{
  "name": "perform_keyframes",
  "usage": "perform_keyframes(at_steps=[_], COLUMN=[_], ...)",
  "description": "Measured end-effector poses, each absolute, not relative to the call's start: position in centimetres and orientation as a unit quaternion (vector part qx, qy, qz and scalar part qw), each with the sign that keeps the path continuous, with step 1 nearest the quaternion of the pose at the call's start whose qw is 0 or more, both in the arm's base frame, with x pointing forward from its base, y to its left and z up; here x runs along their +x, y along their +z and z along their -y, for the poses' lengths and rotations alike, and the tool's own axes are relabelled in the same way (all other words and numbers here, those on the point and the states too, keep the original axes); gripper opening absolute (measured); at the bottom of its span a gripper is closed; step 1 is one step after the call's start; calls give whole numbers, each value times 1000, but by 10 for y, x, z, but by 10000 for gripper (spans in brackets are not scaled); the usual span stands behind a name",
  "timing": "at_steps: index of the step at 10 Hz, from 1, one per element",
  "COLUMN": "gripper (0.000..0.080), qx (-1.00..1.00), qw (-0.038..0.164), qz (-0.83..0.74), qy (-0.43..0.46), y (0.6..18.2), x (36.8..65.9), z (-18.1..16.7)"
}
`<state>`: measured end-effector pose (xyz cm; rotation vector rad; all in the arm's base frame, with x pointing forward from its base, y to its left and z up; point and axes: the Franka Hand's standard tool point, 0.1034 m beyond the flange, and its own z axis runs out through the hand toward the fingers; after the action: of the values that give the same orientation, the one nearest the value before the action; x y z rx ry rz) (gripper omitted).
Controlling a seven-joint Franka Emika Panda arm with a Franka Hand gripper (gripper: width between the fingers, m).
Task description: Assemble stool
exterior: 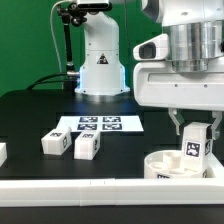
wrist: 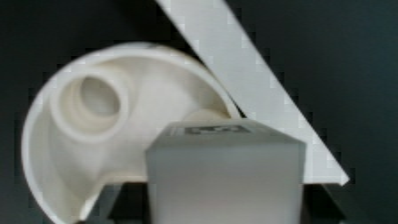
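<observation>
- Exterior view: my gripper [exterior: 195, 134] hangs at the exterior view's right, its fingers pinching the held leg block [exterior: 195, 148] upright, tag facing the camera
- The block's lower end sits within the rim of the round seat [exterior: 160, 166], which lies on the black table [exterior: 30, 115]; I cannot tell whether it touches the seat's floor
- A loose leg block [exterior: 54, 142] and a second loose leg block [exterior: 87, 146] lie side by side, well apart from the seat, just in front of the marker board [exterior: 100, 124]
- A white border rail [exterior: 90, 190] runs along the table's near edge
- Wrist view: the held leg block [wrist: 222, 165] fills the foreground between the dark fingers [wrist: 121, 205], clamped squarely
- Behind it lies the seat [wrist: 71, 150], and one round socket [wrist: 89, 100] shows clearly, off to one side of the block
- The border rail [wrist: 222, 50] crosses diagonally beyond the seat
- My judgement: the step is seating this leg in a socket. To do it well I would keep the block vertical, centre it over the socket before lowering, descend slowly, and keep hold until it bottoms out; an off-centre push could tip the seat or wedge the leg
</observation>
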<state>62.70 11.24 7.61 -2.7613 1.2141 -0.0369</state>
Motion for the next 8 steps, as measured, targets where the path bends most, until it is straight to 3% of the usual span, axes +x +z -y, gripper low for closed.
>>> perform_keyframes(at_steps=[3, 8], gripper=[340, 340], qx=[-852, -774], qw=[77, 84], qz=[-519, -628], qy=[0, 16], y=[76, 76], x=[627, 627], z=[-115, -118])
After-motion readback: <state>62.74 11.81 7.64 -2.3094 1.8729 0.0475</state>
